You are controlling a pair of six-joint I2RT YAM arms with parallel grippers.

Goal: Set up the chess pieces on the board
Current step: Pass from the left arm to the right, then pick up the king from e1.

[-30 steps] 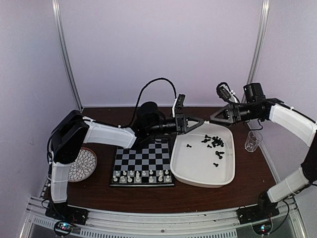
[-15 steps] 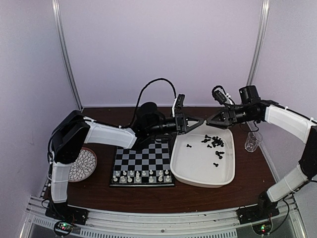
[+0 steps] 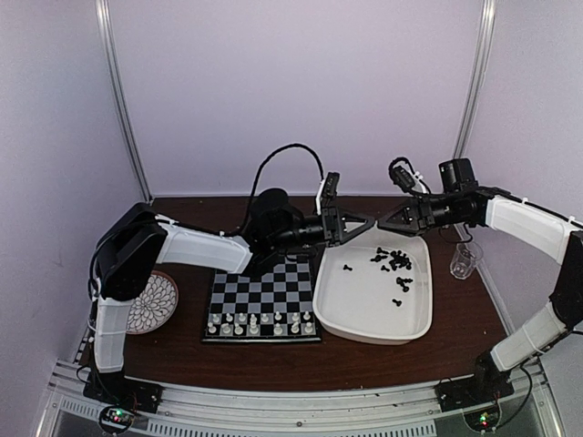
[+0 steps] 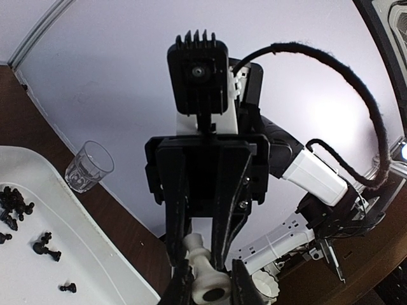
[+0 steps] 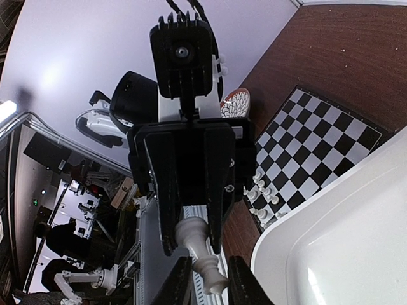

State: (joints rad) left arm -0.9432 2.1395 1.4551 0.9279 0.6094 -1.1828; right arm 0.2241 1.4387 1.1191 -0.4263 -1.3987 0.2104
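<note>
Pale walls [image 3: 291, 91] and two metal posts [image 3: 123, 100] close the space at the back and sides. The brown table [image 3: 182, 350] has a bare strip along its near edge in front of everything, and another patch behind the tray on the right.

The white tray [image 3: 369, 339] is the largest thing on the table. It sits right of centre, with its left rim at the right edge of the board [image 3: 264, 289]. Black pieces [image 3: 393, 262] cluster near its far right corner, with a few strays nearer the middle, and the rest of its floor is open.

On the board, white pieces [image 3: 260, 321] stand in the two nearest rows, with open squares beyond them. A round patterned plate [image 3: 150, 305] lies near the table's left edge, partly under the left arm [image 3: 196, 248]. A small clear glass [image 3: 465, 259] stands just right of the tray, close to the right edge.

Both arms reach in above the tray's far rim, and their tips meet there. The left gripper [image 3: 370, 222] is clamped narrowly on the base of one white piece [image 4: 202, 270], which is held in the air and lies lengthwise between the two. The right gripper [image 3: 383, 221] has its fingers [image 5: 180, 283] drawn in close on either side of the head of the piece. I cannot tell whether they are pressing on it.
</note>
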